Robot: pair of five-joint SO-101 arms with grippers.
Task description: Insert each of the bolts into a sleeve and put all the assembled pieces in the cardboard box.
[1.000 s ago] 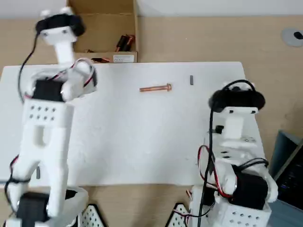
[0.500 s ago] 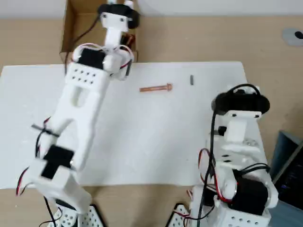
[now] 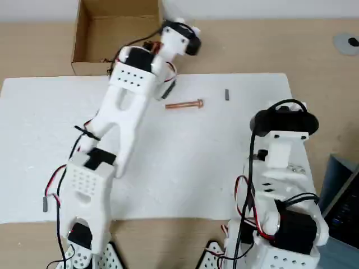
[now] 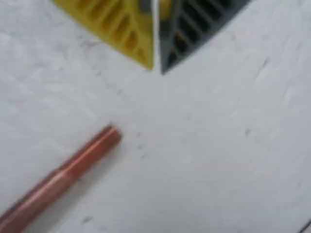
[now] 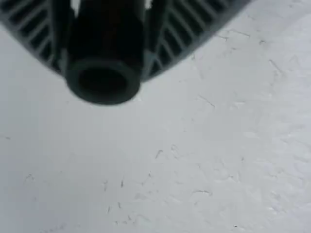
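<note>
Copper bolt (image 3: 184, 104) lying flat, left tool (image 4: 156, 64) clenched empty near its tip, right tool (image 5: 104, 63) grasping black sleeve (image 5: 103, 83).

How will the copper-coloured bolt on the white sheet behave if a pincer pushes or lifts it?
The bolt looks like solid metal, so it should stay stiff and feel heavy for its size. Its round, smooth shaft on the white sheet will probably roll if nudged sideways, and may slip in a loose grip.

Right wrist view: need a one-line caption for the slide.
Right gripper shut on a black sleeve, its open end facing the camera, over the white mat.
</note>
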